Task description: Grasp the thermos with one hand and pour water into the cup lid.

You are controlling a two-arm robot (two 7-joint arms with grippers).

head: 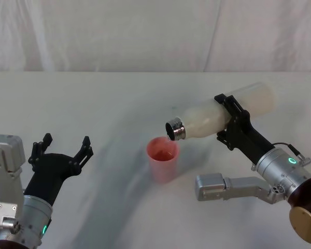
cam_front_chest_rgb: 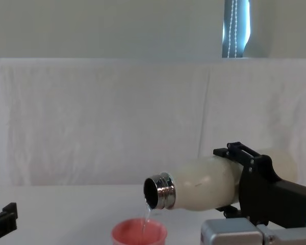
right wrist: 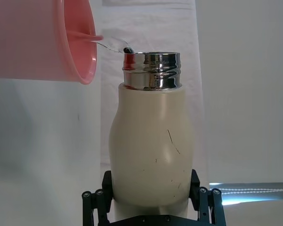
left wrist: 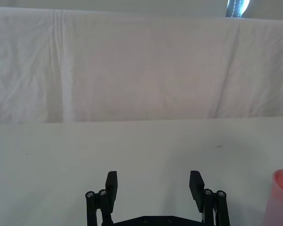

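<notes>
My right gripper (head: pixel 231 120) is shut on the cream-white thermos (head: pixel 223 112), holding it tipped nearly flat above the table with its steel neck (head: pixel 175 129) pointing left. A thin clear stream of water (cam_front_chest_rgb: pixel 148 215) falls from the neck into the pink cup lid (head: pixel 163 158), which stands upright just below. In the right wrist view the thermos (right wrist: pixel 151 155) sits between the jaws and the cup lid (right wrist: pixel 42 40) lies just off the neck. The left gripper (head: pixel 62 147) hovers open to the left of the cup lid, holding nothing.
The table (head: pixel 103 104) has a bare white top and a white sheet hangs behind it. A strip of window (cam_front_chest_rgb: pixel 236 28) shows above the sheet at the back right.
</notes>
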